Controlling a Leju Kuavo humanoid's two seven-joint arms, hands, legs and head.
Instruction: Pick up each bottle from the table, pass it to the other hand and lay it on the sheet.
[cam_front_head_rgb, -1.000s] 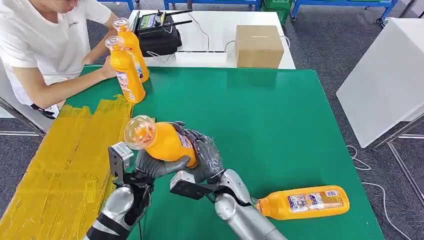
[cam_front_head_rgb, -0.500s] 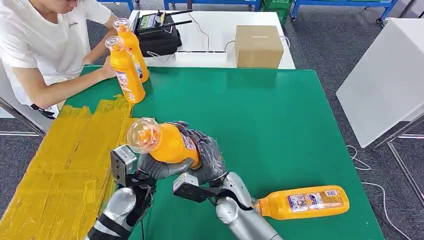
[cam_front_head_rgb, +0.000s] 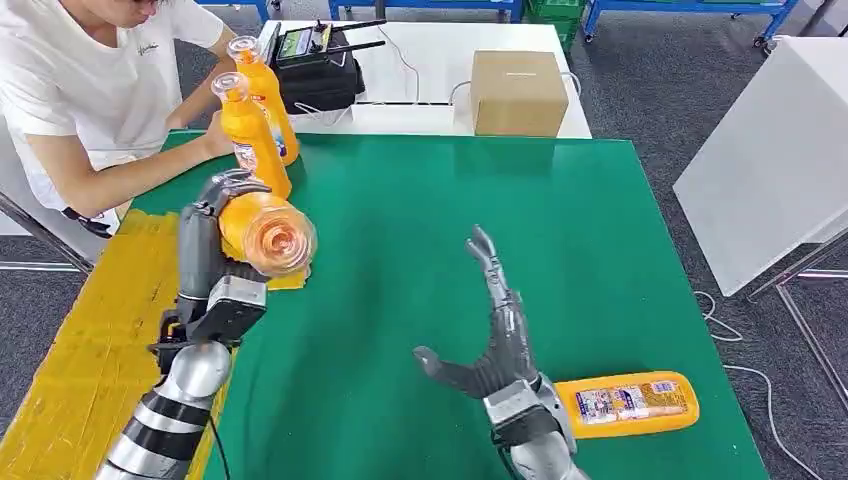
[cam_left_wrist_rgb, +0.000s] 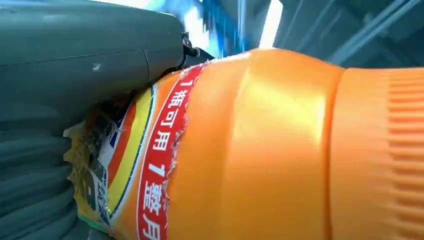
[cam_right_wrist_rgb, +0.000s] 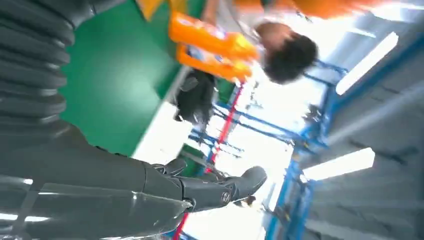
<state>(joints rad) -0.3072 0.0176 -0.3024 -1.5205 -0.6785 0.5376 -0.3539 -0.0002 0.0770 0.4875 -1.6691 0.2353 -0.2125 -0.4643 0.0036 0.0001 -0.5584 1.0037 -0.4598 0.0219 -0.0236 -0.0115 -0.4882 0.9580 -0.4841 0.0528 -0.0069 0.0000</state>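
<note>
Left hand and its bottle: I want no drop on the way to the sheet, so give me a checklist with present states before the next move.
1. Left hand grips the held bottle: ok; fingers wrap its body.
2. Right hand has let go: ok; fingers spread, nothing held.
3. Held bottle is over the yellow sheet: ok, near the sheet's edge.
4. Sheet below is free: cannot tell; the arm hides part.
5. Person's arm is away from the drop spot: ok, beside the two standing bottles.
6. Lying bottle waits on the green table: ok.
</note>
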